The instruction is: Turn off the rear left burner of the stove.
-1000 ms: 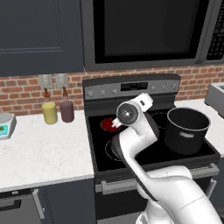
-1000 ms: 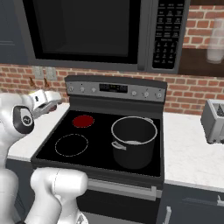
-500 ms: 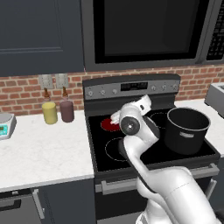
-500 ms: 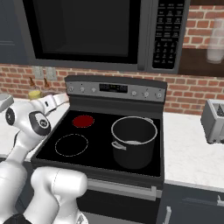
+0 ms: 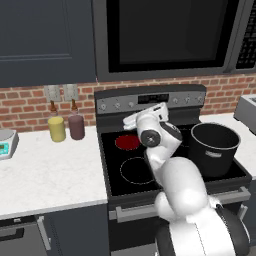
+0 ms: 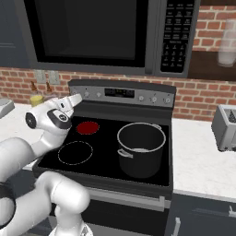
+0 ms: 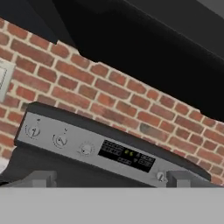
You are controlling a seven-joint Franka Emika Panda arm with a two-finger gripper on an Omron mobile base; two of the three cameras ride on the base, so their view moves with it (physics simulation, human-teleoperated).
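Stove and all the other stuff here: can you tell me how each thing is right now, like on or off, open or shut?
rear left burner: glowing red, on.
front left burner: white ring only, off.
stove: back-panel knobs untouched.
black pot: uncovered, standing on the right side of the stove.
microwave: door shut, window dark.
gripper: raised near the back panel's left knobs; open or shut, cannot tell.

left base view: behind the arm, left side, looking forward and down on the stove [image 5: 150, 165] from mid distance. right base view: same stove [image 6: 106, 147], from behind right. both share the cooktop, the back panel [image 5: 150, 102] [image 6: 122, 93] and the brick wall. hand view: close, rolled, facing the back panel [image 7: 94, 146] and its knobs.
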